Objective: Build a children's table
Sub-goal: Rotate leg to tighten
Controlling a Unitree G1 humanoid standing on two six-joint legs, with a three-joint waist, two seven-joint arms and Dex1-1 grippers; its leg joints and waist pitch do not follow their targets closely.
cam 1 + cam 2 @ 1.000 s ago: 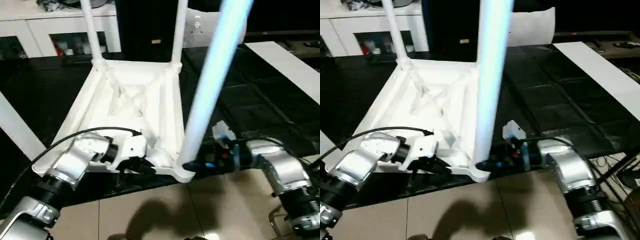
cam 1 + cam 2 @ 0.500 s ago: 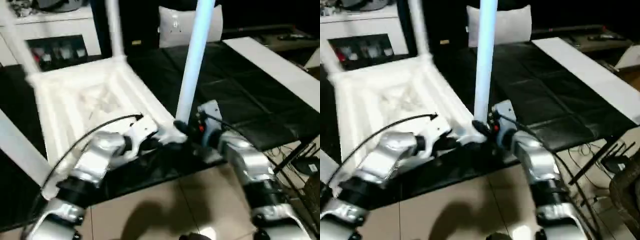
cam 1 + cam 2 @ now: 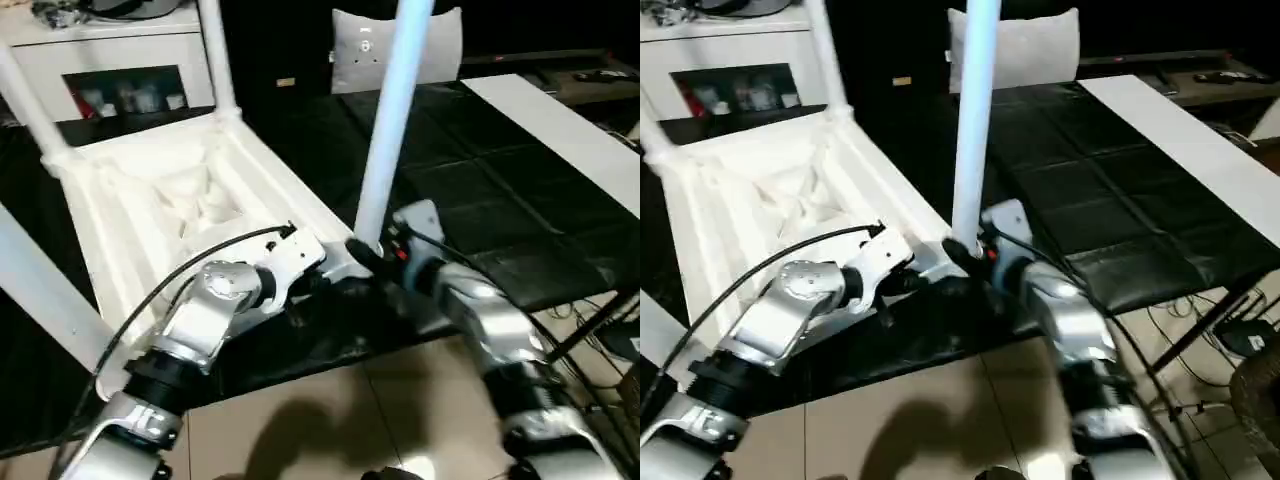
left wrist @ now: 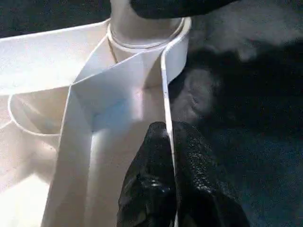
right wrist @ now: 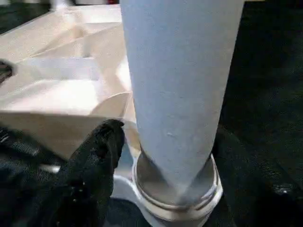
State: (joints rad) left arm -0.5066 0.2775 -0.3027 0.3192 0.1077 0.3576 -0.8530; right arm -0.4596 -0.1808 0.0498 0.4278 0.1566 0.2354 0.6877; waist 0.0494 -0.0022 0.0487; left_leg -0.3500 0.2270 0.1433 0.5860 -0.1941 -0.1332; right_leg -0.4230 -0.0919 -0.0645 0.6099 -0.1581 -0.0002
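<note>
The children's table top (image 3: 120,215) lies upside down on the black surface, ribbed side up. A tall white leg (image 3: 392,120) stands in the near right corner socket (image 5: 175,201). Two more legs (image 3: 216,55) (image 3: 25,95) rise from the far corners, and a fourth (image 3: 40,290) slants past the left edge. My left gripper (image 4: 170,142) is shut on the thin rim wall next to that socket. My right gripper (image 3: 368,256) stands open around the leg's base. One of its fingers (image 5: 102,151) sits just apart from the leg, and the other is hidden behind it.
The black work surface (image 3: 480,180) ends just below my grippers, with tiled floor (image 3: 330,420) beneath. A white cabinet (image 3: 110,70) stands at the back left and a white cushion (image 3: 350,50) behind the leg. A white board (image 3: 560,120) lies at the right, with cables (image 3: 600,330) below it.
My right gripper's fingers have loosened from the leg's base. The left gripper still clamps the rim. The head view has swung, so the table top sits at another angle in the picture.
</note>
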